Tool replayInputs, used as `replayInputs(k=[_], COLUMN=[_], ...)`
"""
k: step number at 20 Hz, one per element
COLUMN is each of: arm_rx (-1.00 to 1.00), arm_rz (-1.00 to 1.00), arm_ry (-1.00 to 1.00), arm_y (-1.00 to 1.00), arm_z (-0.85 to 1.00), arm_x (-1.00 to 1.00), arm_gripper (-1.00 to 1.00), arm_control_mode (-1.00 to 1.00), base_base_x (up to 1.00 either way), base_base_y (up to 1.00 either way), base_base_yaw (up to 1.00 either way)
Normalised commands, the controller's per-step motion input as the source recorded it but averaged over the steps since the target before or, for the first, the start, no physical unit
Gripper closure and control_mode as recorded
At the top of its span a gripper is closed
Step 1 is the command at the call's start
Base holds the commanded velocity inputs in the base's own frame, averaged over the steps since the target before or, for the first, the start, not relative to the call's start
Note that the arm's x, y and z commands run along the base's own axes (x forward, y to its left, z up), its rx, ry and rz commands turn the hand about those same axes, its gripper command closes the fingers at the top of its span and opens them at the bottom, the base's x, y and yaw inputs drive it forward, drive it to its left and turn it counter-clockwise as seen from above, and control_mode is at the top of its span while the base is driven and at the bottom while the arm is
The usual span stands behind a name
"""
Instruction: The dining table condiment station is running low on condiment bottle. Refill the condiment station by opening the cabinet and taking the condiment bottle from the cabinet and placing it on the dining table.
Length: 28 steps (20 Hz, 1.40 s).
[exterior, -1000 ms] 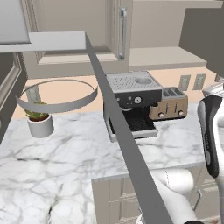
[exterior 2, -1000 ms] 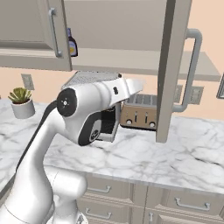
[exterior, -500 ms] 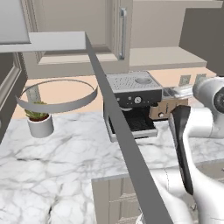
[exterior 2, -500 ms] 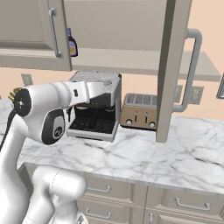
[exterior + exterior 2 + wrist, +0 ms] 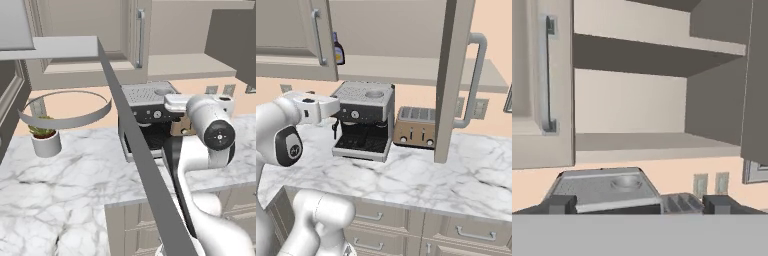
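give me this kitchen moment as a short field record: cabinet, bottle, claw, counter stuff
cabinet: beige wall cabinet, right panelled door swung open, left door shut
bottle: small dark sauce bottle upright on the lower shelf, beside the left door's edge
claw: claw open, empty, aimed at the open cabinet, above the coffee machine
counter: silver and black espresso machine, bronze toaster, small potted plant on white marble top

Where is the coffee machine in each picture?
Left base view: the boxy silver and black coffee machine sits in the middle, on the marble counter, just behind the white arm.
Right base view: it sits left of the middle, beside the toaster.
Hand view: its grey top shows at the bottom, left of the middle.
Shared landmark: the cabinet's long silver bar handle, above the machine in every view.
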Motion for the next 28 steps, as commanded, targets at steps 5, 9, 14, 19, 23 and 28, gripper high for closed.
replayInputs(k=[5, 9, 14, 19, 23, 28], arm_rx=[0.06, 0.0, 0.0, 0.0, 0.0, -0.01], arm_rz=[0.05, 0.13, 0.2, 0.08, 0.01, 0.0], arm_ry=[-0.12, -0.17, -0.21, -0.15, -0.01, 0.09], arm_y=[0.42, 0.24, 0.43, 0.52, 0.08, 0.03], arm_z=[0.76, 0.66, 0.2, 0.07, 0.08, 0.12], arm_x=[0.1, 0.23, 0.24, 0.42, 0.57, 0.61], arm_gripper=[-1.0, -1.0, -1.0, -1.0, -1.0, -1.0], arm_control_mode=[-1.0, -1.0, -1.0, -1.0, -1.0, -1.0], base_base_x=[0.0, 0.0, 0.0, 0.0, 0.0, 0.0], base_base_y=[0.0, 0.0, 0.0, 0.0, 0.0, 0.0], base_base_yaw=[0.0, 0.0, 0.0, 0.0, 0.0, 0.0])
